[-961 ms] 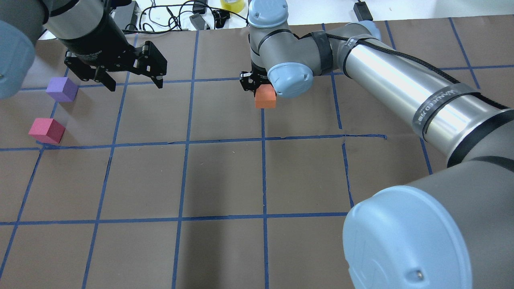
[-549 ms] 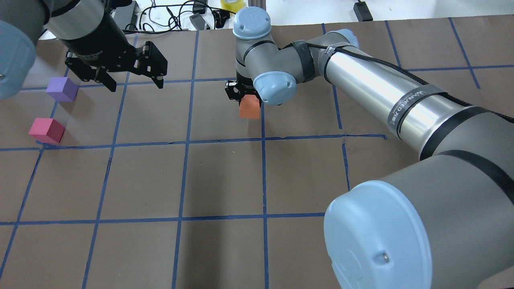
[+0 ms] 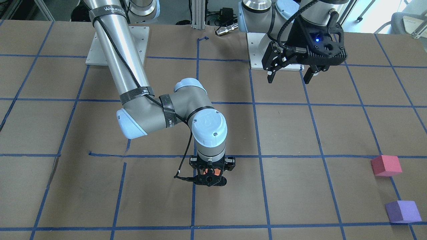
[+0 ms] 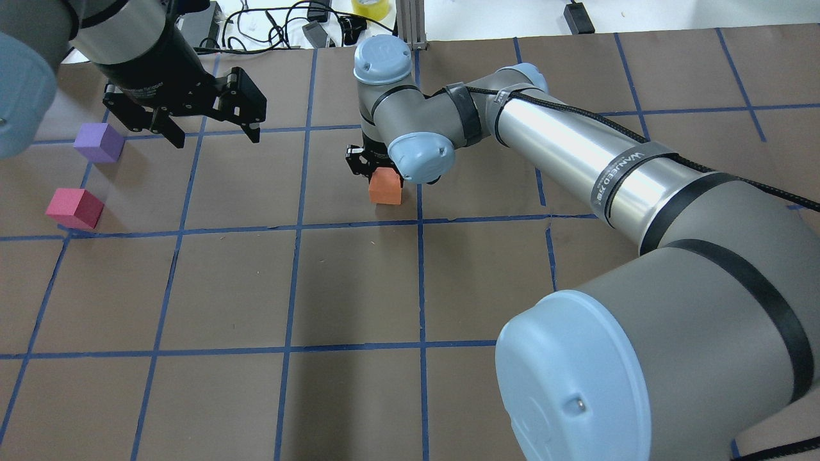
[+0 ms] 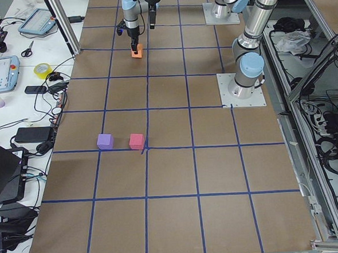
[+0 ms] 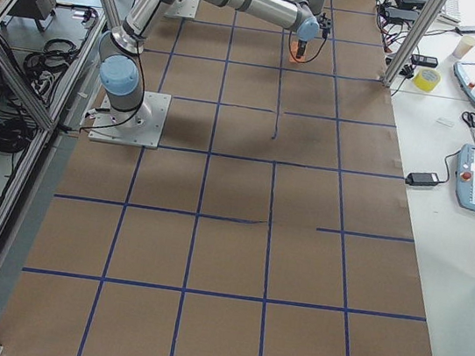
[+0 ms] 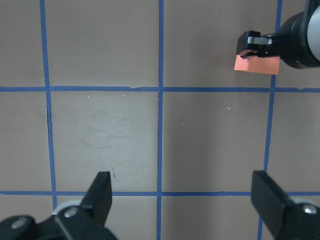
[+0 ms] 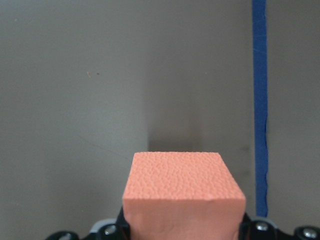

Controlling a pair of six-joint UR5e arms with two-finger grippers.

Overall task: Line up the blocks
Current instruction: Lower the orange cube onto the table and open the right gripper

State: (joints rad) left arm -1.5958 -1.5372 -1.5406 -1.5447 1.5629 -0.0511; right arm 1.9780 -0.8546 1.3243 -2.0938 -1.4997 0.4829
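Far over on the robot's left, the purple cube [image 4: 98, 142] and the pinkish red cube [image 4: 74, 208] sit on the table [image 4: 359, 288]. They are near each other but not touching, the red one closer to the robot, by a crossing of the blue tape lines. Those two already set a direction, so I'd say the line is part made and the third block is what's missing.

Just to the right of the purple cube hangs the left pincer [image 4: 216, 136], spread wide with nothing between its fingers.

Further right, about mid-table, the right pincer [image 3: 212, 172] points straight down and is clamped on the orange cube [image 4: 385, 186], close beside a blue tape line. The wrist camera shows a soft shadow on the paper under the cube, so it looks to be held just off the table, though I can't be sure.

To do this placing well, I'd keep the cube low and level and hold the grip steady, since foam can twist between the fingers. It only has to go down to the table about where it is now, and the left arm stands clear of that path. The best spot seems to be right below the cube, with its faces square. The cube should be set flat on the table before the fingers let go.
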